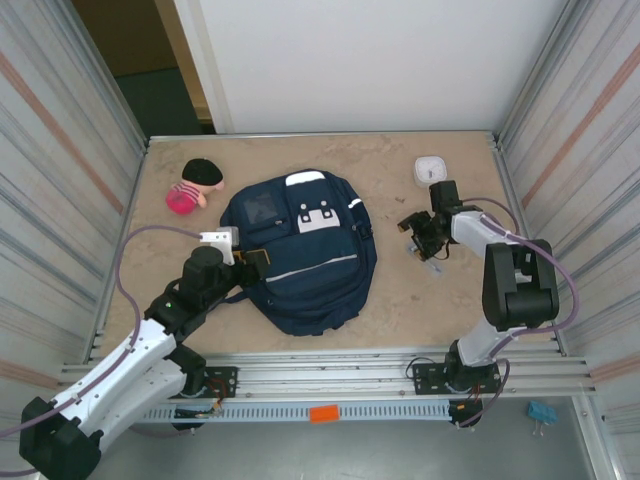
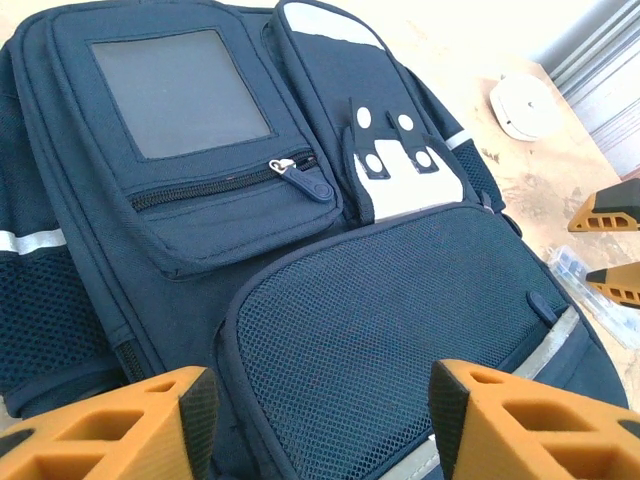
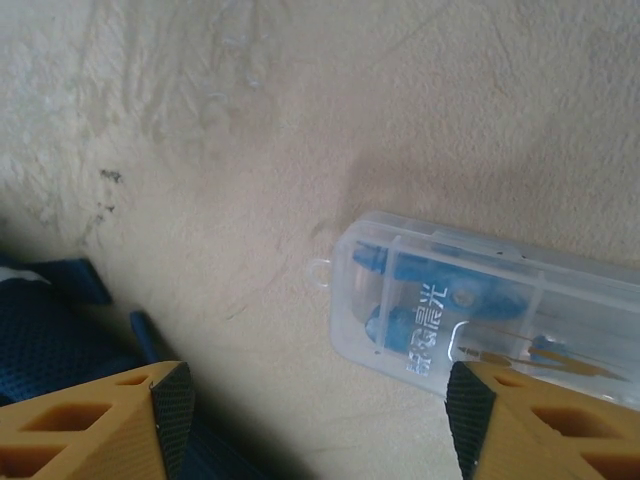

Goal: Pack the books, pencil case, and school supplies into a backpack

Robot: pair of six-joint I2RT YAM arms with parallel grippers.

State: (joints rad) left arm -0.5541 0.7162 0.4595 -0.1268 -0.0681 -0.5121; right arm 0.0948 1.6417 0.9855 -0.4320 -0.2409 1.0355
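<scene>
1. Two arms over a tan table [image 1: 400, 310]; the navy backpack [image 1: 300, 250] lies flat at mid-table with its front facing up.
2. Left gripper [image 2: 325, 400] hangs low over the backpack's lower mesh panel. Its orange fingers [image 2: 150, 420] are spread wide, with only fabric in the gap and no pinch.
3. The front pocket with the grey window has its zip pull [image 2: 308, 181] drawn to the right end, so the zip looks closed. The white patch [image 2: 405, 170] sits just right of that pocket.
4. Right gripper [image 3: 318, 410] is down at the table, right of the backpack, with its jaws spread apart.
5. A clear plastic case [image 3: 470, 320] holding blue drawing tools lies flat on the table, apart from the backpack. Its near edge meets the tip of one finger [image 3: 500, 420]. Most of the case is beyond the gap, and it is not clamped.
6. A corner of blue backpack fabric shows at the lower left of the right wrist view.
7. A white square device [image 1: 430, 168] sits at the far right of the table, beyond the right gripper.
8. A pink plush toy [image 1: 195, 187] with a black cap sits far left, near the backpack's top corner.
</scene>
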